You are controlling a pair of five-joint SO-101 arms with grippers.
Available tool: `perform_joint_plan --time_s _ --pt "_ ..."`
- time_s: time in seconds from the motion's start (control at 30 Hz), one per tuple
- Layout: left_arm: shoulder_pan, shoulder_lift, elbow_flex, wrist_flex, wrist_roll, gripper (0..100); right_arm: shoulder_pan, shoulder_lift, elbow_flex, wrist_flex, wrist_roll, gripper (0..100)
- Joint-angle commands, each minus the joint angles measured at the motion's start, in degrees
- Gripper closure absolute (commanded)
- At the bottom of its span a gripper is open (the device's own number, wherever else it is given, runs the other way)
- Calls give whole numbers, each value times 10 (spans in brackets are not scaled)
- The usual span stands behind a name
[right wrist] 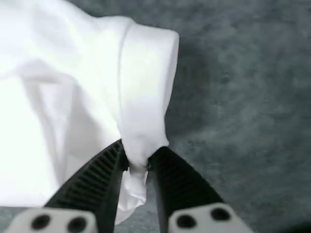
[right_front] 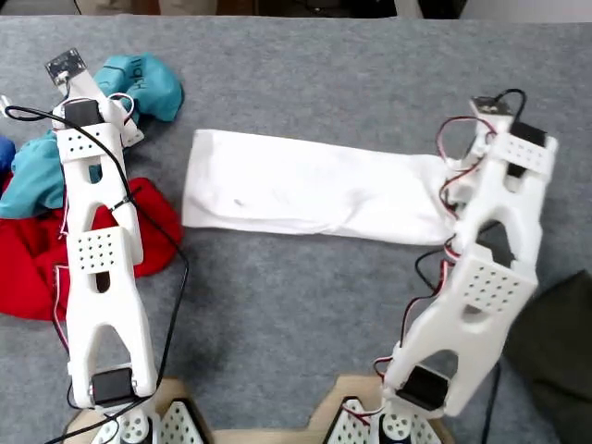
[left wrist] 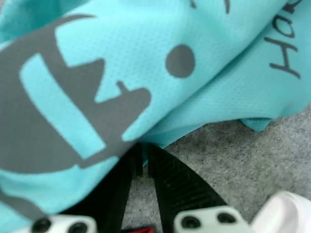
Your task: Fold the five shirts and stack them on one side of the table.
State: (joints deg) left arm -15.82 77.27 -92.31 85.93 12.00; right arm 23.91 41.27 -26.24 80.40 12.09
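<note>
at the near edge of the grey table (right_front: 305, 314) the two arms rise from their bases and stretch away across the cloth top. the right arm (right_front: 490, 268) bends at its elbow and leans outward, its wrist over the right end of the white shirt (right_front: 305, 190). the right claw (right wrist: 138, 155) has its fingers squeezed close on a bunched corner of that shirt, a tuft of white cloth poking out below the pinch. just beside this arm, at the table's right edge, lies a dark garment (right_front: 560, 342). the left arm (right_front: 97, 259) runs nearly straight up the left side, passing over a crumpled red shirt (right_front: 37, 254). the white shirt itself lies in the middle of the table as a long folded strip, flat on the left and gathered at the right where it is gripped. farther out, the left claw (left wrist: 144, 154) sits low at a heaped teal shirt (left wrist: 204, 97); its fingers are drawn almost together with a slim gap, their tips hidden under a teal fold, so i cannot tell whether any cloth is caught. a sliver of blue cloth (right_front: 5, 153) shows at the far left edge.
</note>
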Motion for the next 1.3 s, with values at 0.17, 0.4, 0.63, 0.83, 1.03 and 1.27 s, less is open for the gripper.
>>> perform_joint_plan --time_s 0.17,0.4,0.63,0.83,1.03,1.27 --pt "41 -13 -25 18 -25 928 7 -17 -47 7 51 974" --pt "92 -43 -37 89 -59 805 -15 -129 -87 38 75 797" --pt "127 -185 -1 152 -62 805 -23 -214 -95 32 58 797" --pt "221 -262 97 149 -59 805 -38 -204 -89 -44 -21 861" --pt "275 -232 197 143 -59 919 -36 -160 -95 -120 -122 952" --pt "274 -158 198 143 -59 974 -35 -149 -90 -139 -127 970"
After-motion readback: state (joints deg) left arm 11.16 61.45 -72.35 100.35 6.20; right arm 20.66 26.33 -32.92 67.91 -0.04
